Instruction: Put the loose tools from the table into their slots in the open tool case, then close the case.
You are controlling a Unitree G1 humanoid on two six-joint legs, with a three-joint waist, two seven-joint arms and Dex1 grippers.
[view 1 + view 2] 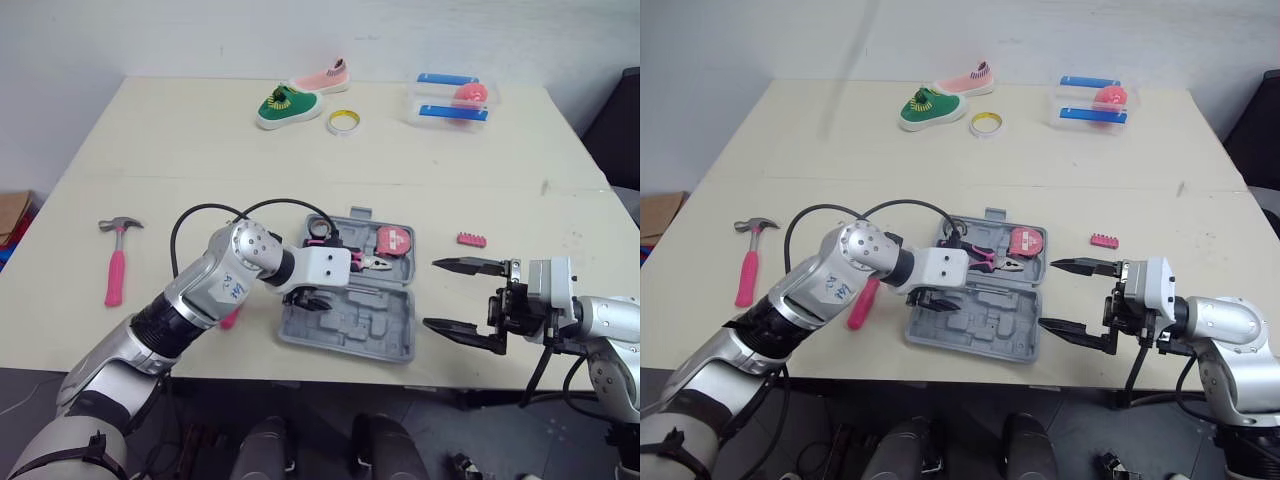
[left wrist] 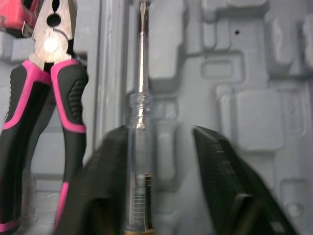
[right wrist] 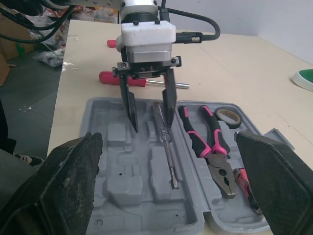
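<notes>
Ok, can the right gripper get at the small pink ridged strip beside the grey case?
Probably yes: the right gripper is open and empty; the pink strip lies on bare table close by, nothing between.

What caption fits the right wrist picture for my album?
Left end effector open over a clear screwdriver lying in the grey tool case, beside pink pliers.

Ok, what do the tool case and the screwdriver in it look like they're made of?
Tool case: matte grey plastic, seemingly moulded, given its formed recesses. Screwdriver: clear handle, probably plastic, as you can see through it; slim shaft looks like bare shiny metal.
</notes>
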